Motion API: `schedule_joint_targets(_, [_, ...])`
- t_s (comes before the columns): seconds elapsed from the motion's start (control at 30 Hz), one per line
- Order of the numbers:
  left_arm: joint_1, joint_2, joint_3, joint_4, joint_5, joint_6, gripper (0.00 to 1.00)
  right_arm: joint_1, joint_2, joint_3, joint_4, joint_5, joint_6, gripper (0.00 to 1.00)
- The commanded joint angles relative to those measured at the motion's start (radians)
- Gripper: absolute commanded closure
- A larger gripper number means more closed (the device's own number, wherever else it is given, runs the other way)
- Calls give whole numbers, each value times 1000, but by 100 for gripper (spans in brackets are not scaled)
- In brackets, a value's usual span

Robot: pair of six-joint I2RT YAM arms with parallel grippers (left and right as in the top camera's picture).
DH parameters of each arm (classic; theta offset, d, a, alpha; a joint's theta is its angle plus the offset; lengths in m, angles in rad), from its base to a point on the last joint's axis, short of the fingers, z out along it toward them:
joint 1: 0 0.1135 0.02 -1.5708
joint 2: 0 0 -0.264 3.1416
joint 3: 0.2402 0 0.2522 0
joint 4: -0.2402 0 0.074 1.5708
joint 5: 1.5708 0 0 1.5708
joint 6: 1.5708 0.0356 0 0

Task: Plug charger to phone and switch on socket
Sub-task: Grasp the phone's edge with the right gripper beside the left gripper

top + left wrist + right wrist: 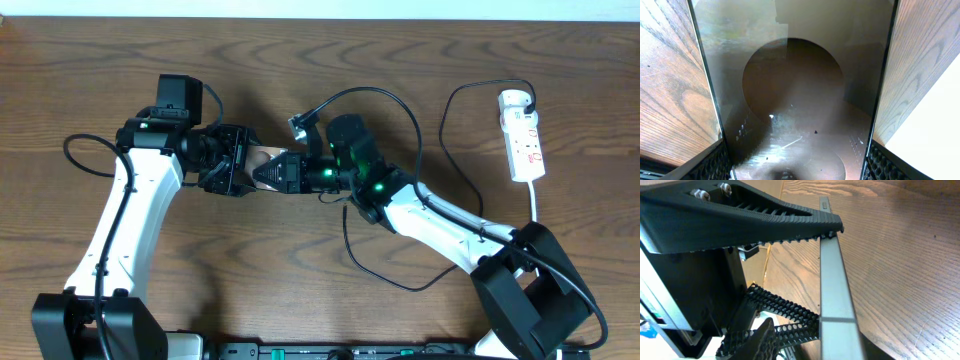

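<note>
Right now we are holding the phone [262,158] between our two grippers, with the wooden table [420,40] showing on either side of it. Our left gripper [243,168] is clamping the phone across its width. In the left wrist view the dark glassy slab is filling the whole gap between the fingers [714,161], its edges touching the pads on both sides, so the jaws are standing wide yet gripping. Our right gripper [278,172] is meeting the phone from the opposite end. In the right wrist view its toothed upper finger [790,217] is touching the phone's silver side frame and the lower finger is reaching toward that same frame further along. The jaws are standing partly apart, and we cannot tell whether they are actually pinching it. The socket [523,135] is lying well apart from the phone, off to its right. The charger [445,128] is looping its black cable between the phone and the socket, and we cannot tell where its small tip is lying.
</note>
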Motion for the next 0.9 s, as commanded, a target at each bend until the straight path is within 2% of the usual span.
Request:
schedule_joint_targets(0.0, [-8,-21,29,2,17,2,93,19,2,14,2,17,-7,69])
schedule_joint_targets(0.53, [-42,-21,29,-3,16,2,93,19,2,14,-47,31,-147,74])
schedule_joint_targets(0.87, [-42,-21,29,-11,15,6,93,19,2,14,-51,47,-150,79])
